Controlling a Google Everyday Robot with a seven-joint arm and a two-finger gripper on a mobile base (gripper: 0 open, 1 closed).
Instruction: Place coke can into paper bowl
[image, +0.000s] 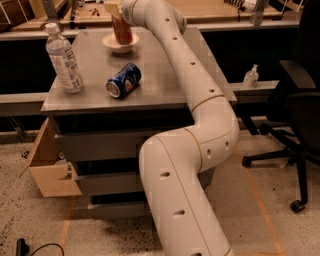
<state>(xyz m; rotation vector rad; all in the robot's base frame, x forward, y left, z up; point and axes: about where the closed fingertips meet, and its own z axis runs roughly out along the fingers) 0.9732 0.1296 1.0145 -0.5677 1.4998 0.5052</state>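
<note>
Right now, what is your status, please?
Gripper above paper bowl, opening around coke can. Can upright over bowl, contact unclear. Pepsi can lies aside.

Coke can (122, 32): red-orange body with white markings, upright, lower end down inside the paper bowl (107, 42); whether it touches the bottom can't be told, and its top is hidden by the gripper (119, 11), which sits directly above with jaws opening around the can's upper part. Paper bowl: shallow, cream-white, round with a flared rim, wider than the can, upright on the far part of the table (100, 62), can roughly centred in it.
</note>
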